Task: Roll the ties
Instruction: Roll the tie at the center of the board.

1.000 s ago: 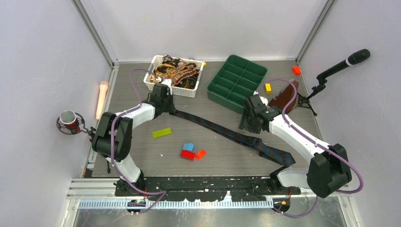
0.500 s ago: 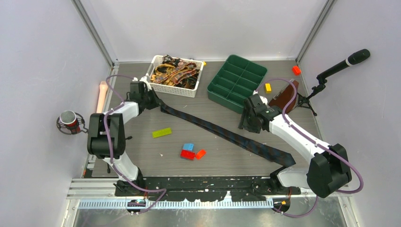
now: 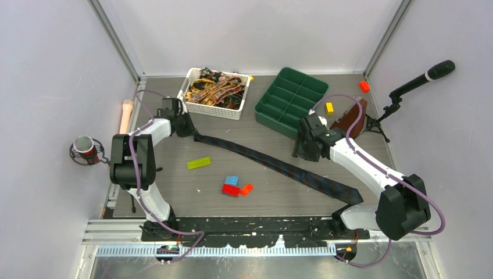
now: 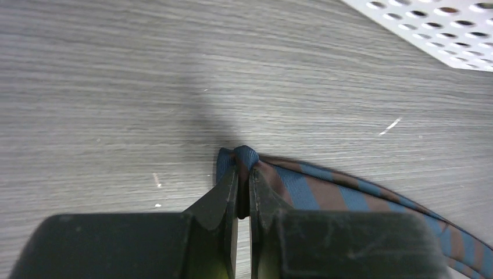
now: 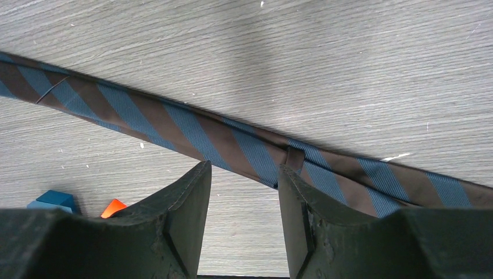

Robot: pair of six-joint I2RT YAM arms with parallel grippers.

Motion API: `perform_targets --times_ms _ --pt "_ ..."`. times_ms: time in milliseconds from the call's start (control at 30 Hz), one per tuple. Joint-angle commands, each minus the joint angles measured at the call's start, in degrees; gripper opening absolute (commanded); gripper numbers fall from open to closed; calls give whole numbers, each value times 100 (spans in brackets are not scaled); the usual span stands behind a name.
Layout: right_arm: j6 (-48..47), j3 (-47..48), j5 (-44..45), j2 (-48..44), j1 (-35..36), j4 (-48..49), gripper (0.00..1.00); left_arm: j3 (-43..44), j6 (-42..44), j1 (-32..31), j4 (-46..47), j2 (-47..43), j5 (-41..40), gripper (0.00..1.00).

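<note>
Navy tie (image 3: 279, 165) lying straight, from between the left gripper's (image 4: 243, 192) tips to well past the right gripper (image 5: 244, 174). Left clamped on the narrow end; right parted, empty, just above the mid-length. Straightening step, seemingly; rolling not begun. Next, probably: close the right gripper on the tie too.

Farther left: left fingers (image 4: 224, 203), tie end (image 4: 245, 157).
</note>
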Motion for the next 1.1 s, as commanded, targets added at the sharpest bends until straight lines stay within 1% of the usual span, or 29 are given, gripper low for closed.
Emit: perform_targets --times_ms 0,100,267,333,367,433,567,700,900,1033,1067 --pt "-117 185 25 -32 9 2 52 176 273 16 -528 -118 -596 0" --pt "-115 144 30 -48 9 4 52 222 361 16 -666 -169 -935 0" --pt "-144 168 195 -8 9 -171 52 313 444 16 -787 -116 -1183 0" --pt "-102 187 366 29 9 -355 55 313 449 16 -779 -109 -1235 0" --pt "-65 192 413 49 9 -419 59 320 449 16 -770 -115 -1240 0" --pt "13 177 498 114 9 -604 64 321 449 16 -748 -107 -1208 0" --pt "231 -119 400 135 9 -624 66 314 441 17 -716 -121 -1132 0" --pt "398 -435 180 227 9 -392 65 275 436 16 -677 -147 -1070 0" --pt "506 -614 -331 551 9 32 63 269 427 16 -662 -130 -988 0" --pt "538 -651 -416 640 9 155 57 269 423 16 -652 -118 -960 0" --pt "547 -670 -413 649 9 153 53 276 418 16 -654 -113 -952 0"
